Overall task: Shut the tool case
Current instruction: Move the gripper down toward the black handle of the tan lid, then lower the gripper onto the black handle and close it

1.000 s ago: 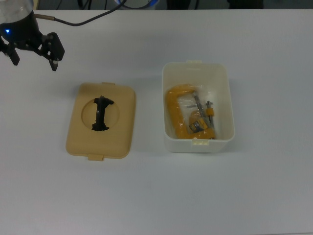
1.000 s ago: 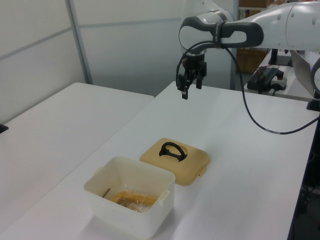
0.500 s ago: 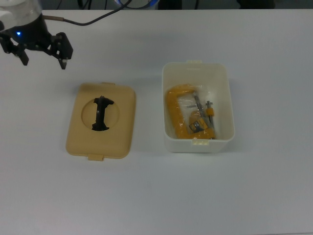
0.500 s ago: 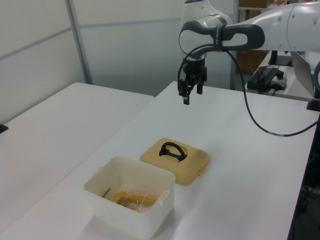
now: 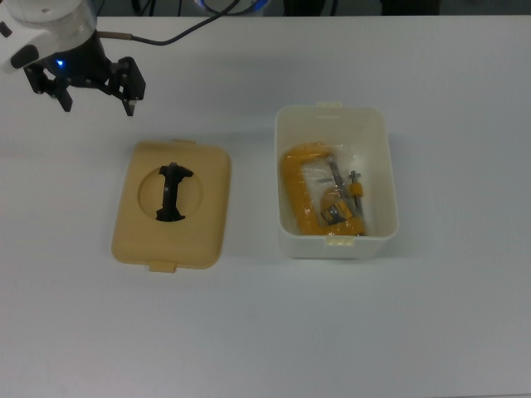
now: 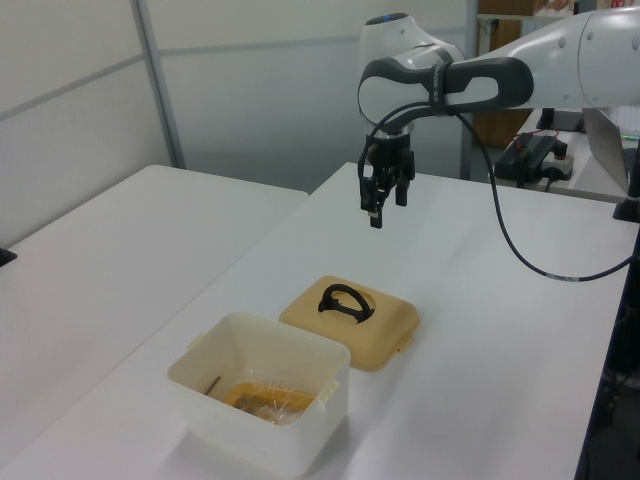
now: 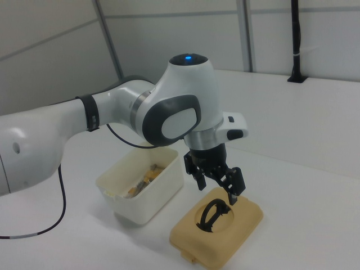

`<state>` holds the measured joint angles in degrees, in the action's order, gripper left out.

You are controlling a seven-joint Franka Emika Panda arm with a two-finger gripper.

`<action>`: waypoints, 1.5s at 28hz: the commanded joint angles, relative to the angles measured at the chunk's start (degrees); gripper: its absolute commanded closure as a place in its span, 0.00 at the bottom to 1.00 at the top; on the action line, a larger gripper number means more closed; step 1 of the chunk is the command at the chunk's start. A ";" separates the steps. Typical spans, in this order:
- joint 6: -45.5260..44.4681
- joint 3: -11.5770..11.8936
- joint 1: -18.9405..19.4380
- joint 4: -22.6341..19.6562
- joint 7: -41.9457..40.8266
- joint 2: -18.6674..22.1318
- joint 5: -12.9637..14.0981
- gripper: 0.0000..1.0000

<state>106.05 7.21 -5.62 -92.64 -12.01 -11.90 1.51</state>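
Note:
The tool case lies in two parts on the white table. Its tan lid [image 5: 209, 207] [image 6: 385, 325] [image 7: 239, 225] rests flat with the black handle [image 5: 171, 192] up in its round recess. The white box [image 5: 332, 113] [image 6: 285, 430] [image 7: 149, 194] stands open at the top view's right of the lid, a short gap between them. An orange clamp [image 5: 299, 189] lies inside it. My gripper [image 5: 98, 105] [image 6: 383, 206] [image 7: 216, 191] hangs open and empty in the air, above the table just beyond the lid's far left corner in the top view, fingers pointing down.
A black cable [image 5: 162, 33] runs from the arm across the table's far edge in the top view. A second white table [image 6: 110, 250] stands at the left view's left. Bare table surface [image 5: 265, 332] surrounds the lid and box.
The open gripper has moved toward the top view's right and slightly nearer the lid, sinking a little in the left view. Lid and box have not moved.

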 commanded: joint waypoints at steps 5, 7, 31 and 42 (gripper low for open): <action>18.04 -0.62 4.56 -12.21 9.36 1.62 -0.10 0.00; 19.37 -0.62 5.17 -12.56 10.51 0.65 -0.63 0.00; 19.81 -4.40 5.18 -9.31 21.41 -5.85 -9.06 0.00; 19.72 -5.19 5.18 -9.14 22.11 -7.00 -10.82 0.17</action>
<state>124.97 2.50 -0.29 -102.39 8.13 -18.23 -7.32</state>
